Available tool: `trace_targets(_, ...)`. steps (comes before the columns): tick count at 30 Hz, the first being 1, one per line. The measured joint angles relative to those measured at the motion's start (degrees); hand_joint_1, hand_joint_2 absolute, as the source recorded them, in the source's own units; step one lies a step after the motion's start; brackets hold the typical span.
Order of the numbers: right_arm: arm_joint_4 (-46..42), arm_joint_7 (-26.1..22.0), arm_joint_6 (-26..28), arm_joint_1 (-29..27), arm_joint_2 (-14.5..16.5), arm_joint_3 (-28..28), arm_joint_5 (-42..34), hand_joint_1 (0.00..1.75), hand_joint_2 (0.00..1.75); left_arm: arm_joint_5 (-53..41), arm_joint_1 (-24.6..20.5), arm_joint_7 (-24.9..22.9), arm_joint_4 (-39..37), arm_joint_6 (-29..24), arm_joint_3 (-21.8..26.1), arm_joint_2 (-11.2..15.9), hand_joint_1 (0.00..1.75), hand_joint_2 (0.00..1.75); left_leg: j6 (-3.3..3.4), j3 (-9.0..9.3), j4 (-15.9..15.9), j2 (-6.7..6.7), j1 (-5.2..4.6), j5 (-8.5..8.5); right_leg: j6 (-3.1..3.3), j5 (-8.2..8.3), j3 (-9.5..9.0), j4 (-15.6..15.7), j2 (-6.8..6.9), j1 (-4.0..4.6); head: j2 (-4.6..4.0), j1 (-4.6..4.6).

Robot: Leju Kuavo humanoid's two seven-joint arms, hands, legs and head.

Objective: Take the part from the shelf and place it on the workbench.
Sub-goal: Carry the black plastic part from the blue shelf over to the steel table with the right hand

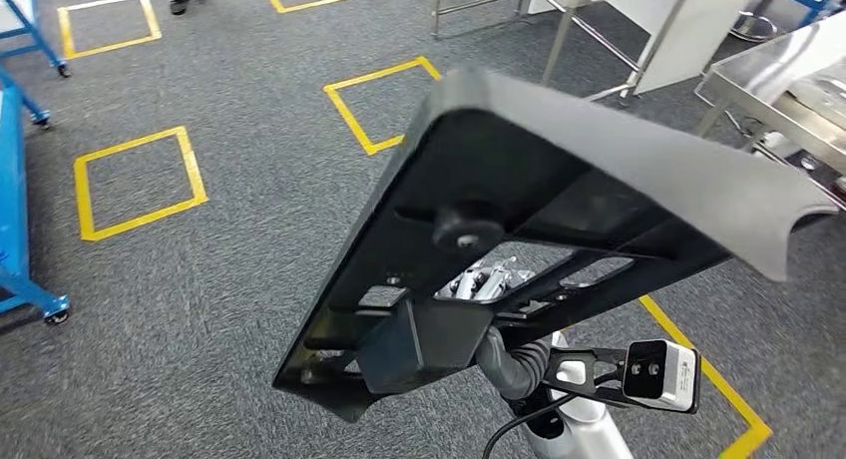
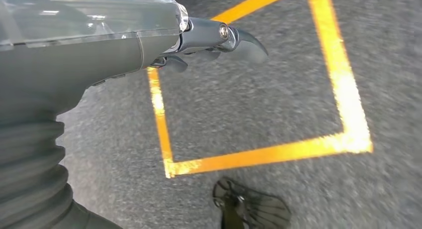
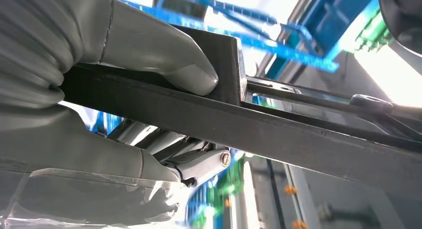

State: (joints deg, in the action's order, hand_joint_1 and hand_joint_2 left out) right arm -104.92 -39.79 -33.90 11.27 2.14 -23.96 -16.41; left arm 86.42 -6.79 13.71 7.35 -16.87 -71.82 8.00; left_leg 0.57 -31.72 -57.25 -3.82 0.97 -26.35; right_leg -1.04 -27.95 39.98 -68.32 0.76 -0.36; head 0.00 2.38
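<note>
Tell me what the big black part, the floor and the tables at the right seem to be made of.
Black part: probably moulded plastic or coated metal; matte, dull sheen. The right hand grips it. Floor: grey carpet, speckled weave, yellow tape squares. Tables: probably stainless steel; bright reflective surface.

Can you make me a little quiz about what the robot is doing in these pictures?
1. True or false: the big black part is lying on the grey carpet.
2. Which hand holds the black part?
A. the right hand
B. the left hand
C. both hands
3. Fill in the blank: the squares taped on the carpet are ____ in colour.

Key
1. False. The part is held up in the air, tilted, above the carpet.
2. A. The right hand's thumb presses on one face of the part's edge and its fingers are under the other. The left hand holds nothing.
3. Yellow.
</note>
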Motion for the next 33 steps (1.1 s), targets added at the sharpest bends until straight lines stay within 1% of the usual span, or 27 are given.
trace_targets(2, -0.7, 0.0, 0.5, 0.0, 0.1, 0.0, 0.1, 1.75, 1.75, 0.0, -0.2, 0.6, 0.0, 0.4, 0.0, 0.2, 0.0, 1.75, -0.5, 0.56, 0.0, -1.16, -0.2, -0.47, 0.71, 2.64, -3.92, 7.6, 2.39, 0.57, 0.0, 0.0)
trace_targets(3, -1.1, 0.0, 0.6, -0.1, 0.1, 0.0, 0.1, 1.75, 1.75, 0.0, -0.2, 0.8, 0.0, 0.5, 0.0, 0.3, 0.0, 1.75, -0.82, 0.79, -0.1, -1.73, -0.29, -0.72, 1.1, 3.04, -4.92, 9.6, 3.06, 0.89, 0.0, 0.0)
trace_targets(4, -1.4, 0.0, 0.7, -0.3, 0.1, 0.0, 0.1, 1.75, 1.75, 0.0, -0.3, 0.8, 0.0, 0.6, 0.0, 0.4, 0.0, 1.75, -1.15, 0.99, 0.0, -2.31, -0.38, -0.92, 1.42, 2.89, -5.13, 10.2, 3.08, 1.17, 0.0, 0.0)
trace_targets(6, -2.1, -0.1, 0.9, -1.1, 0.1, 0.0, 0.1, 1.75, 1.75, 0.0, -0.5, 0.7, 0.0, 0.7, 0.0, 0.5, 0.0, 1.75, -1.82, 1.48, 0.0, -3.12, -0.28, -1.37, 2.04, 3.02, -5.31, 10.5, 1.52, 1.14, 0.0, 0.0)
trace_targets(7, -2.4, -0.1, 0.9, -1.4, 0.2, 0.0, 0.1, 1.75, 1.75, 0.0, -0.7, 0.7, 0.0, 0.8, 0.0, 0.6, 0.0, 1.75, -2.1, 1.49, -0.6, -2.43, -0.17, -1.93, 2.37, 3.13, -5.58, 10.8, 0.85, 0.96, 0.0, 0.0)
trace_targets(8, -2.6, -0.1, 0.9, -1.6, 0.2, 0.0, 0.1, 1.75, 1.75, 0.0, -0.7, 0.6, 0.0, 0.8, 0.0, 0.6, 0.0, 1.75, -2.34, 0.98, -2.2, -1.12, -0.05, -3.01, 2.72, 3.28, -5.86, 11.1, 0.21, 0.75, 0.0, 0.01)
trace_targets(9, -2.8, -0.1, 0.9, -1.7, 0.3, 0.0, 0.1, 1.75, 1.75, 0.0, -0.7, 0.5, 0.0, 0.8, 0.0, 0.7, 0.0, 1.75, -2.51, -0.23, -5.0, 0.61, 0.09, -4.59, 3.0, 3.38, -6.07, 11.3, -0.42, 0.57, 0.0, 0.01)
trace_targets(10, -2.9, -0.2, 0.9, -1.8, 0.3, 0.0, 0.1, 1.75, 1.75, 0.0, -0.6, 0.5, 0.0, 0.8, 0.0, 0.7, 0.0, 1.75, -2.63, -2.17, -8.9, 2.1, 0.11, -6.48, 3.2, 3.39, -6.1, 11.3, -1.15, 0.57, 0.0, 0.02)
trace_targets(11, -2.9, -0.1, 0.9, -2.0, 0.4, 0.0, 0.1, 1.75, 1.75, 0.0, -0.4, 0.4, 0.0, 0.8, 0.0, 0.8, 0.0, 1.75, -2.74, -4.3, -13.0, 2.91, 0.13, -8.07, 3.31, 3.39, -6.09, 11.3, -1.97, 0.62, 0.0, 0.02)
trace_targets(12, -2.9, -0.1, 0.9, -2.2, 0.4, 0.0, 0.1, 1.75, 1.75, 0.0, -0.2, 0.3, 0.0, 0.8, 0.0, 0.8, 0.0, 1.75, -2.82, -6.03, -15.9, 3.27, 0.13, -8.77, 3.35, 3.37, -6.11, 11.3, -2.87, 0.66, 0.0, 0.02)
trace_targets(13, -2.9, -0.1, 0.9, -2.4, 0.4, 0.0, 0.1, 1.75, 1.75, 0.0, -0.1, 0.2, 0.0, 0.7, 0.0, 0.9, 0.0, 1.75, -2.83, -6.92, -16.9, 3.41, 0.13, -8.3, 3.33, 3.35, -6.15, 11.2, -3.81, 0.69, 0.0, 0.02)
trace_targets(14, -2.9, -0.1, 0.9, -2.6, 0.4, 0.0, 0.1, 1.75, 1.75, 0.0, -0.1, 0.2, 0.0, 0.7, 0.0, 0.9, 0.0, 1.75, -2.8, -6.58, -15.3, 3.56, 0.15, -6.62, 3.27, 3.31, -6.23, 11.1, -4.67, 0.68, 0.0, 0.02)
trace_targets(15, -2.9, -0.1, 0.9, -2.6, 0.4, 0.0, 0.1, 1.75, 1.75, 0.0, -0.2, 0.2, 0.0, 0.7, 0.0, 0.9, 0.0, 1.75, -2.73, -5.28, -11.8, 4.07, 0.2, -4.2, 3.14, 3.22, -6.34, 11.0, -5.5, 0.64, 0.0, 0.02)
trace_targets(17, -2.9, -0.1, 0.9, -2.6, 0.4, 0.0, 0.1, 1.75, 1.75, 0.0, -0.2, 0.1, 0.0, 0.7, 0.0, 1.0, 0.0, 1.75, -2.47, -1.98, -4.0, 7.18, 0.46, -0.66, 2.7, 2.96, -6.31, 10.6, -7.02, 0.56, 0.0, 0.01)
trace_targets(18, -3.0, -0.1, 0.9, -2.7, 0.4, 0.0, 0.1, 1.75, 1.75, 0.0, -0.2, 0.1, 0.0, 0.7, 0.0, 1.0, 0.0, 1.75, -2.27, -0.95, -1.6, 8.44, 0.5, 0.03, 2.38, 2.91, -6.11, 10.4, -7.71, 0.48, 0.0, 0.01)
trace_targets(19, -3.0, -0.1, 0.9, -2.7, 0.4, 0.0, 0.1, 1.75, 1.75, 0.0, -0.2, 0.1, 0.0, 0.7, 0.0, 1.0, 0.0, 1.75, -2.02, -0.52, -0.6, 9.19, 0.45, 0.02, 2.0, 2.95, -5.85, 10.3, -8.42, 0.36, 0.0, 0.01)
trace_targets(21, -3.2, -0.1, 0.9, -2.8, 0.4, 0.0, 0.1, 1.75, 1.75, 0.0, -0.3, 0.1, 0.0, 0.7, 0.0, 1.0, 0.0, 1.75, -1.41, -0.39, -0.3, 8.02, 0.34, 0.15, 1.21, 3.15, -5.46, 10.4, -9.58, 0.16, 0.0, 0.01)
trace_targets(22, -3.3, -0.1, 0.9, -2.9, 0.4, 0.0, 0.1, 1.75, 1.75, 0.0, -0.5, 0.1, 0.0, 0.7, 0.0, 1.0, 0.0, 1.75, -1.03, -0.29, -0.1, 7.29, 0.4, 0.28, 0.92, 2.91, -5.22, 10.0, -8.85, 0.24, 0.0, 0.0)
trace_targets(23, -3.4, -0.1, 0.9, -2.9, 0.4, 0.0, 0.1, 1.75, 1.75, 0.0, -0.6, 0.1, 0.0, 0.7, 0.0, 0.9, 0.0, 1.75, -0.65, -0.18, 0.2, 6.46, 0.48, 0.39, 0.71, 2.06, -4.52, 8.7, -7.23, 0.36, 0.0, 0.0)
trace_targets(25, -3.5, -0.1, 0.9, -2.8, 0.4, 0.0, 0.1, 1.75, 1.75, 0.0, -0.4, 0.1, 0.0, 0.7, 0.0, 1.0, 0.0, 1.75, -0.05, -0.04, 0.4, 4.65, 0.39, 0.39, 0.39, -1.26, -1.4, 2.4, -3.03, 0.43, 0.0, 0.0)
trace_targets(26, -3.5, -0.1, 0.9, -2.9, 0.4, 0.0, 0.1, 1.75, 1.75, 0.0, -0.3, 0.1, 0.0, 0.7, 0.0, 1.0, 0.0, 1.75, 0.08, -0.02, 0.4, 3.7, 0.28, 0.29, 0.21, -3.05, 0.73, -1.7, -1.9, 0.29, 0.0, 0.01)
trace_targets(27, -3.5, -0.1, 0.9, -3.0, 0.4, 0.0, 0.1, 1.75, 1.75, 0.0, -0.1, 0.1, 0.0, 0.7, 0.0, 1.0, 0.0, 1.75, 0.1, 0.0, 0.4, 2.8, 0.2, 0.18, 0.05, -4.14, 2.45, -5.0, -1.41, 0.13, 0.0, 0.0)
trace_targets(28, -3.5, -0.1, 0.9, -3.1, 0.4, 0.0, 0.1, 1.75, 1.75, 0.0, -0.1, 0.1, 0.0, 0.7, 0.0, 1.0, 0.0, 1.75, 0.06, 0.05, 0.4, 1.91, 0.17, 0.07, -0.08, -4.21, 3.3, -6.5, -1.17, -0.02, 0.0, 0.0)
trace_targets(29, -3.5, -0.1, 0.9, -3.1, 0.4, 0.0, 0.1, 1.75, 1.75, 0.0, -0.1, 0.1, 0.0, 0.7, 0.0, 1.0, 0.0, 1.75, -0.02, 0.17, 0.4, 1.11, 0.16, -0.06, -0.15, -3.16, 2.84, -5.6, -0.92, -0.14, 0.0, 0.0)
trace_targets(30, -3.5, -0.1, 0.9, -3.2, 0.4, 0.0, 0.1, 1.75, 1.75, 0.0, -0.2, 0.1, 0.0, 0.7, 0.0, 0.9, 0.0, 1.75, -0.16, 0.39, 0.4, 0.38, 0.15, -0.22, -0.12, -1.3, 1.14, -2.4, -0.38, -0.19, 0.0, 0.0)
trace_targets(31, -3.5, -0.1, 0.9, -3.2, 0.4, 0.0, 0.1, 1.75, 1.75, 0.0, -0.3, 0.1, 0.0, 0.7, 0.0, 0.9, 0.0, 1.75, -0.34, 0.7, 0.4, -0.29, 0.13, -0.43, 0.05, 0.62, -1.3, 2.1, 0.93, -0.12, 0.0, 0.0)
trace_targets(33, -3.6, -0.1, 0.8, -3.1, 0.4, -0.1, 0.2, 1.75, 1.75, 0.0, -0.3, 0.1, 0.0, 0.8, 0.0, 0.9, 0.0, 1.75, -0.93, 1.22, 0.3, -1.43, -0.11, -0.9, 0.64, 2.71, -4.96, 8.9, 3.14, 0.39, 0.0, 0.0)
